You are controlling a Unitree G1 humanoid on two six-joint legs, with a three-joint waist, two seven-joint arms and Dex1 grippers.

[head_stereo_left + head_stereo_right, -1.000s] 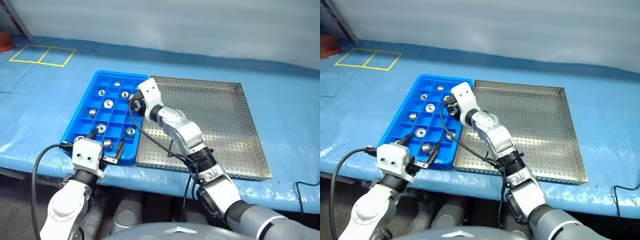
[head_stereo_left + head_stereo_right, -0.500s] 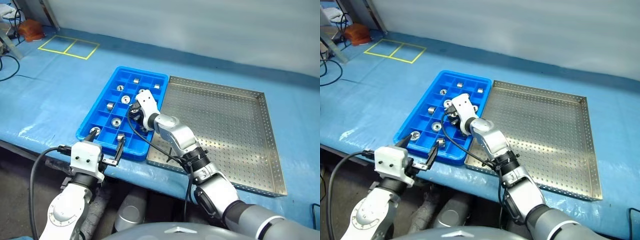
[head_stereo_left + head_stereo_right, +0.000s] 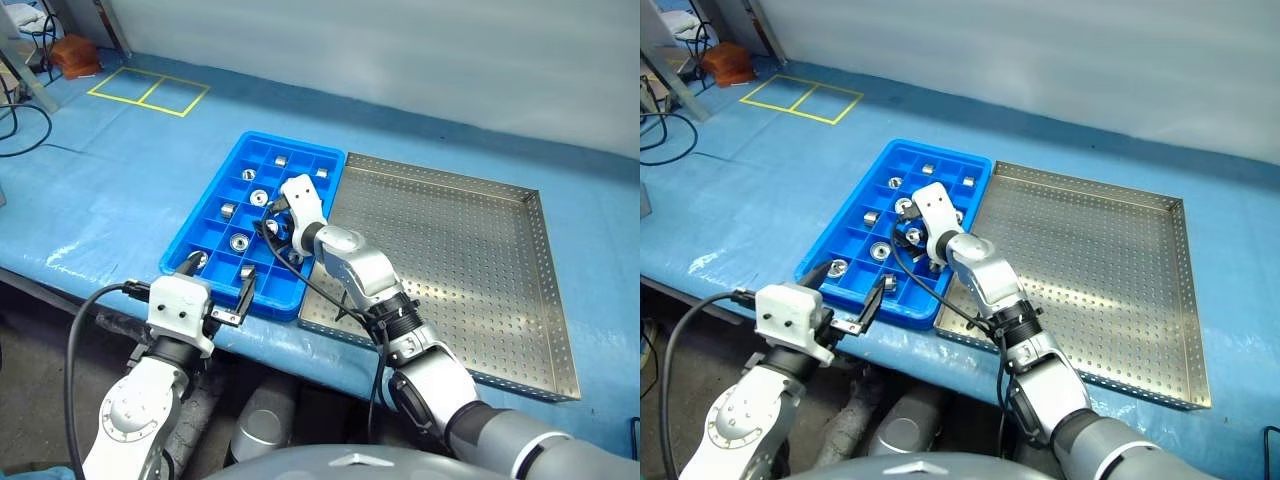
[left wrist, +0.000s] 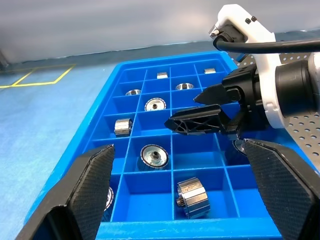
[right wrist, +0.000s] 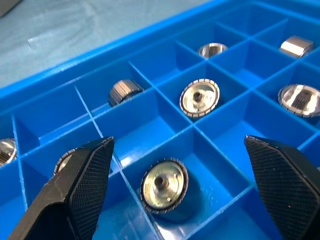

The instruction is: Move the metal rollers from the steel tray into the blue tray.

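The blue tray point(image 3: 295, 142) lies on the table left of the steel tray point(image 3: 460, 260), whose perforated floor shows bare. Several metal rollers point(image 3: 238, 242) sit in separate compartments of the blue tray. My right gripper point(image 5: 177, 142) hovers over the tray's middle right compartments point(image 3: 278, 228), open, with nothing between its fingers. One roller point(image 5: 164, 185) lies in the compartment just under it. My left gripper point(image 3: 218, 282) is level at the blue tray's near edge, open and empty, with a roller point(image 4: 192, 197) in the compartment in front of it.
The table wears a blue cover, and its near edge runs just under the two trays. Yellow tape squares point(image 3: 150, 92) mark the far left, with an orange object point(image 3: 75, 52) and cables beyond. A black cable point(image 3: 300, 285) hangs from my right wrist.
My right gripper has opened over the blue tray, and a roller now rests in the compartment below it. The whole picture has shifted with the camera. The left arm has moved a little.
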